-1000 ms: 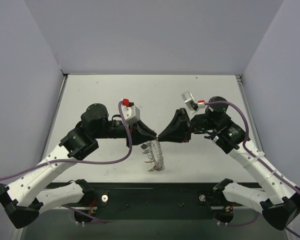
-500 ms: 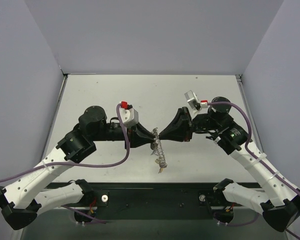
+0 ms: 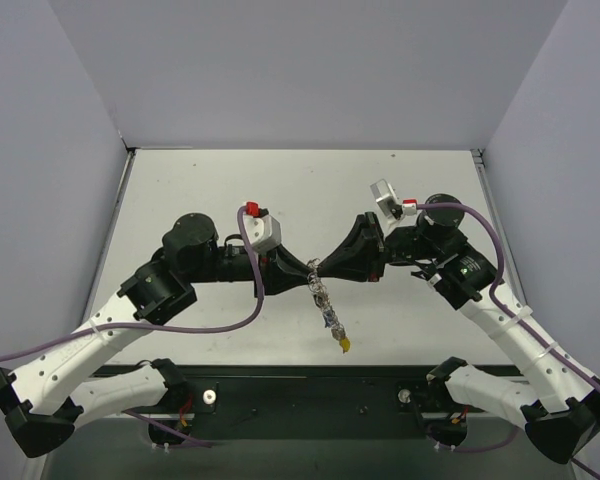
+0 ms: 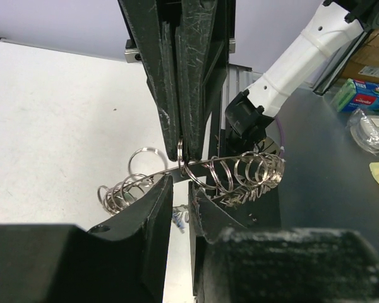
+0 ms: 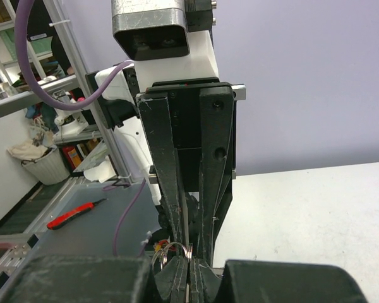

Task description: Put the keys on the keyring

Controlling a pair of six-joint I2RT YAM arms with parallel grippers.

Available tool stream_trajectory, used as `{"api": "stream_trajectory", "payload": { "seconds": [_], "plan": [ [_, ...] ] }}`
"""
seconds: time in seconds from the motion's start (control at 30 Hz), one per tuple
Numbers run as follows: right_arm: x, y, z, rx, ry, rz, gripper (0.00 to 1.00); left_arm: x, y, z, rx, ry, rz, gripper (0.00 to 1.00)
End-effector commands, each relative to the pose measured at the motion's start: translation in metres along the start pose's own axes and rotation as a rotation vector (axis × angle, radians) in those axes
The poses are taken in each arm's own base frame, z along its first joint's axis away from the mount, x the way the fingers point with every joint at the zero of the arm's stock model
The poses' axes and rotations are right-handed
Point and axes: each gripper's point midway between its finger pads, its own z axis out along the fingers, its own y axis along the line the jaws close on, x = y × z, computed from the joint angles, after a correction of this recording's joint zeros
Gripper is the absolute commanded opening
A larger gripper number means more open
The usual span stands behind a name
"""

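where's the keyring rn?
Top view, centre: the keyring hangs edge-on, held where the left gripper and right gripper tips meet, trailing toward the near edge with a yellow key at its low end.

- The keyring (image 3: 324, 303) is a silvery hoop with a bumpy rim. From above it is seen almost edge-on, as a thin knobbly line slanting from mid-table toward the near edge and a little to the right.
- Its upper end is pinched where the tips of the left gripper (image 3: 305, 271) and the right gripper (image 3: 326, 268) meet. The rest hangs below them.
- In the left wrist view the rim (image 4: 240, 173) is a thin wire strung with many small silvery split rings. They bunch on either side of the held spot, and the wire runs roughly level.
- Of the keys, one yellow-headed key (image 3: 345, 346) dangles at the hoop's lowest end. The other heads are too small to tell apart.
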Motion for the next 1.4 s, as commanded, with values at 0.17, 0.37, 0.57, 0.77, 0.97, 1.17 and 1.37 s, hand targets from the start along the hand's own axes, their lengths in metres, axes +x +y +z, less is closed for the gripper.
{"api": "stream_trajectory", "payload": {
  "seconds": [0.17,0.37,0.57,0.77,0.97,1.17,1.37],
  "plan": [
    [-0.022,0.009,-0.002,-0.032,-0.061,-0.132,0.00,-0.034,0.005,0.000,-0.047,-0.149,0.042,0.26],
    [-0.022,0.009,-0.002,-0.030,-0.062,-0.133,0.00,-0.031,0.002,0.005,-0.010,-0.142,0.018,0.26],
    [-0.021,0.006,-0.002,-0.017,-0.065,-0.136,0.00,-0.041,-0.008,0.001,0.026,-0.179,0.051,0.36],
    [-0.020,0.006,-0.001,-0.020,-0.066,-0.132,0.00,-0.044,-0.003,-0.001,-0.009,-0.200,0.048,0.53],
    [-0.021,0.008,-0.002,-0.028,-0.069,-0.130,0.00,-0.043,0.004,0.004,-0.033,-0.195,0.032,0.43],
    [-0.020,0.008,-0.001,-0.030,-0.072,-0.127,0.00,-0.045,0.011,0.005,-0.063,-0.196,0.036,0.30],
    [-0.023,0.010,-0.002,-0.035,-0.087,-0.136,0.00,-0.042,0.014,0.009,-0.064,-0.176,0.034,0.29]
  ]
}}
